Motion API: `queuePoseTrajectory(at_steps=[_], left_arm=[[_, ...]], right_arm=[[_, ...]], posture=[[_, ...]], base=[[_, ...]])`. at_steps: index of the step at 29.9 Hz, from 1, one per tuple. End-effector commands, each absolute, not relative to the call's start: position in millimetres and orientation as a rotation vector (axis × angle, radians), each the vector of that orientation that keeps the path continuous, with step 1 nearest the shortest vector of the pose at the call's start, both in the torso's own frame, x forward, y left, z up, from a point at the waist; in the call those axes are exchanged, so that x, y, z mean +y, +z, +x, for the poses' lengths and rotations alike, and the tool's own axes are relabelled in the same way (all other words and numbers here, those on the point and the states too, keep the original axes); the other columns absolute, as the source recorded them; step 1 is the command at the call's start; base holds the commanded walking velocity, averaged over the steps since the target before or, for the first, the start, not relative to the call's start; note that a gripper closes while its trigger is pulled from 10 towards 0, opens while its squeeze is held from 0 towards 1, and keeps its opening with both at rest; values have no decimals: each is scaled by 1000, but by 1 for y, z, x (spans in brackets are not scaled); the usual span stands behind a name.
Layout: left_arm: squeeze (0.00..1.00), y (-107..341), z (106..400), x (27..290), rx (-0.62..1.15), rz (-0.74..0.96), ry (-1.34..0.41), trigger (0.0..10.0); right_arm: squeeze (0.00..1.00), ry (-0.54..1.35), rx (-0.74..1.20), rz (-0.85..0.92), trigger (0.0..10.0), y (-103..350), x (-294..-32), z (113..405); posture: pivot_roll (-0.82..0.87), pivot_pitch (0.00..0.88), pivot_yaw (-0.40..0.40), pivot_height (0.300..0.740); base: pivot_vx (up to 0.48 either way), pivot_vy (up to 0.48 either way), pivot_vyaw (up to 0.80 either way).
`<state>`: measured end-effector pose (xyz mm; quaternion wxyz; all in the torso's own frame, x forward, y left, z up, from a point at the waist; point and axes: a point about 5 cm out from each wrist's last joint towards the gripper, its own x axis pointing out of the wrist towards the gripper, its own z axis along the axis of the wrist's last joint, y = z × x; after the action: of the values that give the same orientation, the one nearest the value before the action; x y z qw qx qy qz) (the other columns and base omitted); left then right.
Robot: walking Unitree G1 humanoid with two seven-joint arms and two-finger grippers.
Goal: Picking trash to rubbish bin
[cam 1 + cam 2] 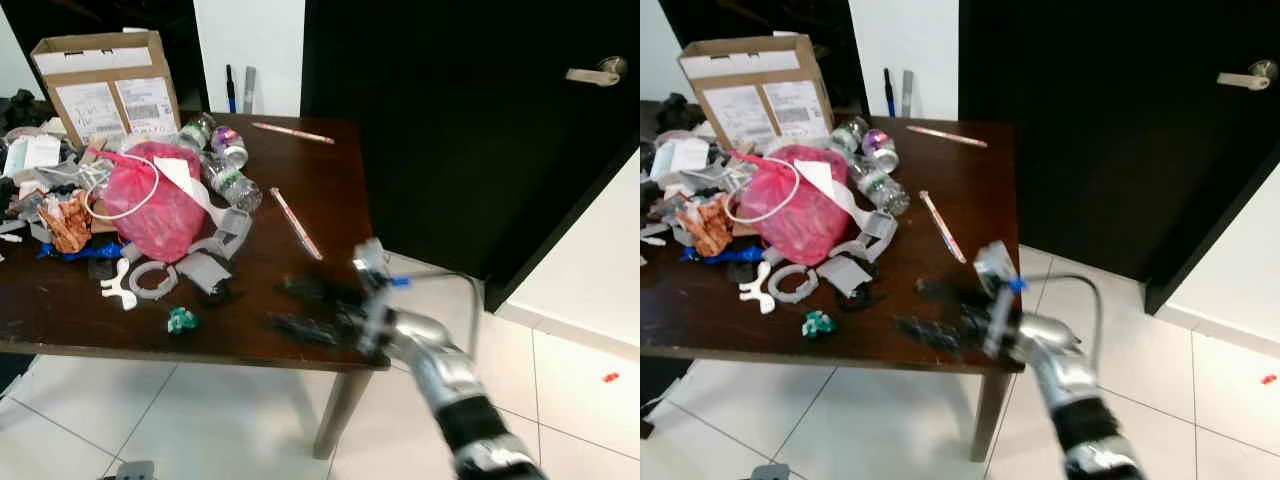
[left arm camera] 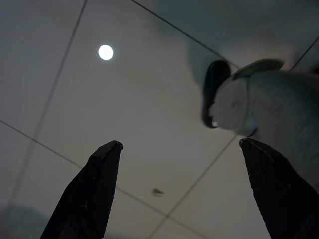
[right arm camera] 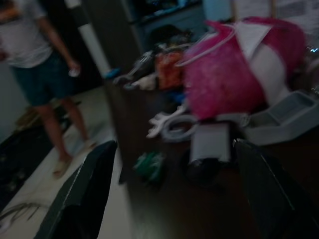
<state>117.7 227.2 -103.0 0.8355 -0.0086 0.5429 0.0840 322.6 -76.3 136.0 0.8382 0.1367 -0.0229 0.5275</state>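
Note:
Trash litters the dark wooden table [image 1: 300, 190]: a pink plastic bag [image 1: 155, 200], clear plastic bottles [image 1: 235, 185], a white plastic ring [image 1: 150, 280], a grey piece [image 1: 200, 268], a small black lump [image 1: 215, 293] and a small green scrap [image 1: 181, 320]. My right gripper [image 1: 280, 305] reaches over the table's near right corner, open, with nothing between its fingers. It points at the black lump and green scrap [image 3: 149, 167], a short way off. My left gripper [image 2: 180, 143] hangs open over the tiled floor.
A cardboard box [image 1: 105, 85] stands at the table's back left, with an orange wrapper [image 1: 68, 222] and other clutter in front of it. Two thin sticks [image 1: 296, 224] lie on the right half. A black door [image 1: 470, 120] is close on the right. A person [image 3: 35, 64] stands beside the table.

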Motion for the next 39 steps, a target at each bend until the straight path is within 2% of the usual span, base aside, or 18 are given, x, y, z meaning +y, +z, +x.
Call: queuePoseTrajectory(at_steps=[1,8,19,26,31,39], left_arm=[[0,-107,106,224,1185,-14,171,10000],[0,-108,104,223,1194,-9,162,10000],[0,-108,102,222,1202,4,145,10000],[0,-109,102,217,1203,5,124,10000],[0,-110,103,213,1203,4,110,10000],[0,-110,102,213,1204,3,107,10000]], right_arm=[[0,1045,-26,303,10000,129,-82,326],[0,983,-24,272,10000,132,-87,330],[0,987,-33,204,10000,131,-76,327],[0,854,-19,165,10000,127,-76,335],[0,661,-5,75,10000,126,-90,348],[0,494,-42,87,10000,132,-104,357]], posture=[[60,95,-34,740],[58,93,-35,740],[52,92,-43,740],[51,87,-49,740],[53,94,-50,740],[53,102,-48,740]], base=[[0,0,650],[0,0,646],[0,0,648],[0,0,650],[0,0,647],[0,0,559]])
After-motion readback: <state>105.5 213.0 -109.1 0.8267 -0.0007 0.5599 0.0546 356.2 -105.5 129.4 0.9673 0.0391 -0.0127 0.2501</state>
